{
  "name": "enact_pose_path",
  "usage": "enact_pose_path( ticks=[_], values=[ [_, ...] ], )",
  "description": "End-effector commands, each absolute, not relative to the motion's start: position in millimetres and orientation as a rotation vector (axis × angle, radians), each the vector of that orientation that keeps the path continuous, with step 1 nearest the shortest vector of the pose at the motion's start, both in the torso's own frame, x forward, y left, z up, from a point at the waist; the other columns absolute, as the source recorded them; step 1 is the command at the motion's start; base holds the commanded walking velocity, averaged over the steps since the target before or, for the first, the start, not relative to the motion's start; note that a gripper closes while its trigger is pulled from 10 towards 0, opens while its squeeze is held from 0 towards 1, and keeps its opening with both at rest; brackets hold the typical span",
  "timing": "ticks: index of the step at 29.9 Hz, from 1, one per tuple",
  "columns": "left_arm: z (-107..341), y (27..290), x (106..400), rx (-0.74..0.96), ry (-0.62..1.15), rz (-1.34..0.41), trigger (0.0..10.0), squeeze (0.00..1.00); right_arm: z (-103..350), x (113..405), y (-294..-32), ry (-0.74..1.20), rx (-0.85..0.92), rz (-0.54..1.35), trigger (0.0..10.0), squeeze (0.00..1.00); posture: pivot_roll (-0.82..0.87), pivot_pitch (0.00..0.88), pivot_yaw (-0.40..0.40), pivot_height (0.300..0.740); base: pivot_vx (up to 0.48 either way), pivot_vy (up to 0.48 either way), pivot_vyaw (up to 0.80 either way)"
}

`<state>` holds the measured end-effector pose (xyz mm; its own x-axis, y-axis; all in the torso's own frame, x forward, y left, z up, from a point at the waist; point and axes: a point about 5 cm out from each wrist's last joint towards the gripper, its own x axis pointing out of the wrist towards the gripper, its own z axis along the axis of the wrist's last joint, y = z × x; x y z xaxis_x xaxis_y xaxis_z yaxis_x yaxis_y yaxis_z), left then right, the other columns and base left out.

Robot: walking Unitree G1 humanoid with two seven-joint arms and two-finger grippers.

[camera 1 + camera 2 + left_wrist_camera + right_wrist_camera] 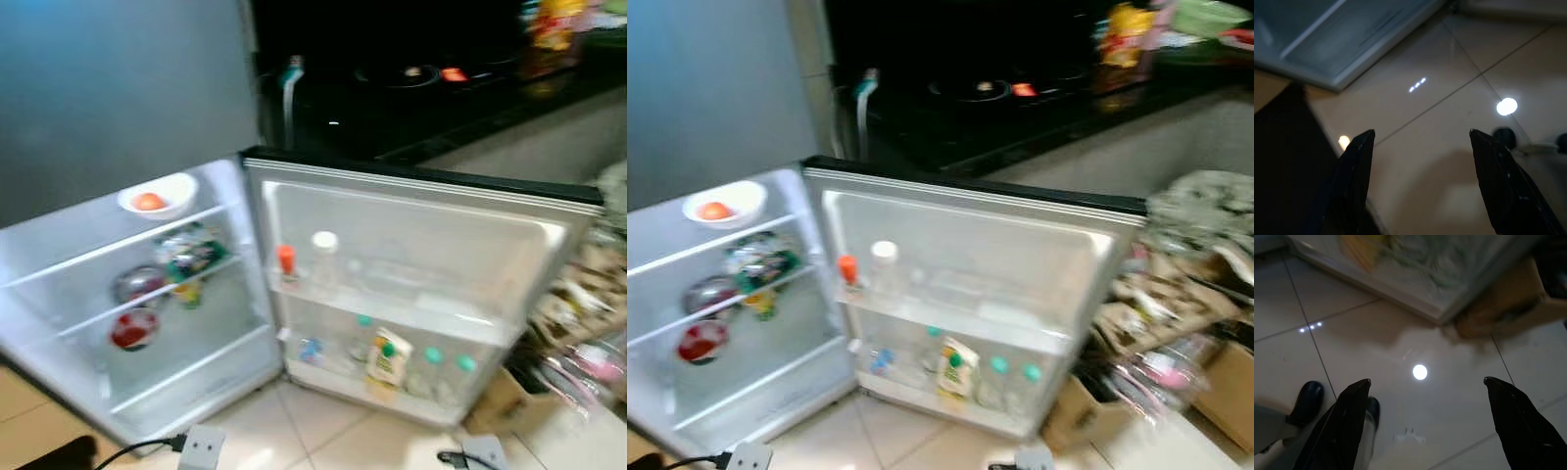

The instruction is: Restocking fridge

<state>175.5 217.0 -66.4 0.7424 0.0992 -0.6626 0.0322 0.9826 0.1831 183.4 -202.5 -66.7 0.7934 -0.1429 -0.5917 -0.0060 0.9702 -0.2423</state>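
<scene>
A small fridge [59, 257] stands open before me, its door [421, 255] swung out to the right. A white bowl holding an orange fruit [157, 199] sits on the top shelf, with packets [188, 257] and round containers [135, 328] on the shelves below. The door racks hold a white bottle [324, 257], an orange-capped bottle [286, 262], a carton [389, 360] and green-capped bottles [433, 370]. My left gripper [1420, 147] hangs open over the floor tiles by the fridge's lower edge. My right gripper [1425, 391] hangs open over the tiles near the door's bottom corner.
A dark counter [441, 108] with a stove runs behind the fridge. Cardboard boxes and plastic bags [1185, 323] pile up at the right. Parts of my grippers and their cables show above the tiled floor in front. The robot's black foot [1308, 401] stands on the tiles.
</scene>
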Motion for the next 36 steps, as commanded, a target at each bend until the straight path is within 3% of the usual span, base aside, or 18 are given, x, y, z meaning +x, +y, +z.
enact_pose_path(
  ticks=[1, 17, 36],
  values=[
    [-67.6, 222.0, 171.6, 0.206, 0.752, 0.04, 10.0, 0.0, -71.1, 176.9, -201.3, 0.683, -0.23, -0.088, 10.0, 0.0, -0.11, 0.114, 0.033, 0.71, 0.0, 0.0, 0.0],
    [-67.7, 219.6, 172.7, 0.225, 0.751, 0.027, 10.0, 0.0, -71.3, 176.2, -203.3, 0.685, -0.218, -0.108, 10.0, 0.0, -0.11, 0.116, 0.031, 0.71, 0.0, 0.0, 0.0],
    [-68.2, 217.3, 173.9, 0.229, 0.753, 0.012, 10.0, 0.0, -71.4, 176.6, -202.7, 0.688, -0.214, -0.107, 10.0, 0.0, -0.12, 0.114, 0.033, 0.71, 0.0, -0.434, 0.0]
  ],
)
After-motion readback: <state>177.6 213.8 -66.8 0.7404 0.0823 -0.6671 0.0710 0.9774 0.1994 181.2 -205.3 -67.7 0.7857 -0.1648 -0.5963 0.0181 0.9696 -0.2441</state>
